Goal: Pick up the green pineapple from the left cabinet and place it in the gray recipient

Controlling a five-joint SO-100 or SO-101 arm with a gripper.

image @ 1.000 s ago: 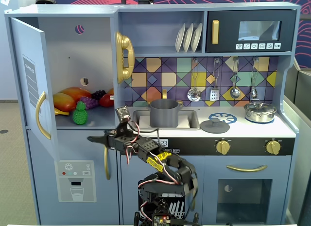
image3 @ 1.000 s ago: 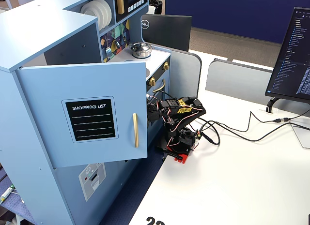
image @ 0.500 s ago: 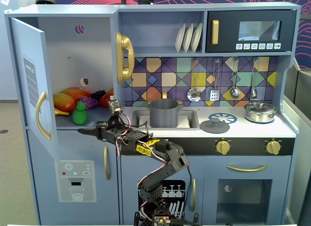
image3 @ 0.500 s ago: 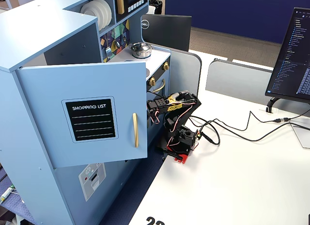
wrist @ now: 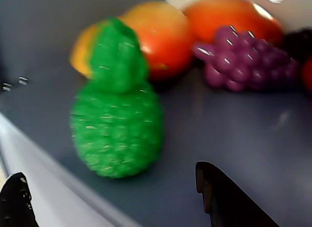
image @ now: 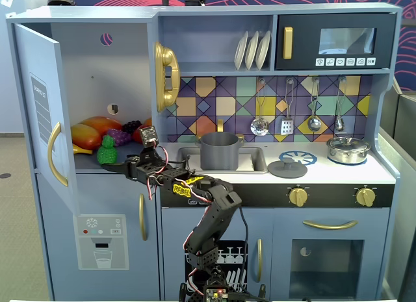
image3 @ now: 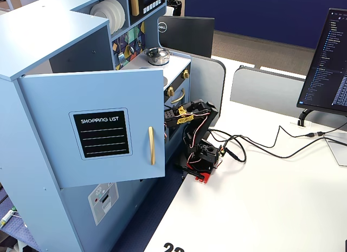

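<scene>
The green pineapple [image: 106, 151] stands upright at the front edge of the shelf in the left cabinet [image: 97, 68], whose door [image: 39, 113] hangs open. My gripper [image: 119, 165] is at shelf level, just right of and in front of the fruit. In the wrist view the pineapple [wrist: 117, 124] stands left of the middle, close ahead. My gripper [wrist: 111, 174] is open there, its two black fingertips [wrist: 214, 188] wide apart on either side below the fruit, not touching it. The gray recipient [image: 219, 151] sits in the sink. In the side fixed view the open door [image3: 97, 127] hides pineapple and gripper.
Behind the pineapple lie orange and red fruits [wrist: 161, 36] and a purple grape bunch [wrist: 243, 61]. A shiny lidded pot [image: 348, 149] stands on the counter at the right, a gray lid [image: 287, 168] beside the sink. Cables [image3: 255, 149] and a monitor [image3: 331, 57] occupy the white table.
The arm has stretched up and to the left. The gripper rose from below the shelf edge to shelf level, close to the pineapple.
</scene>
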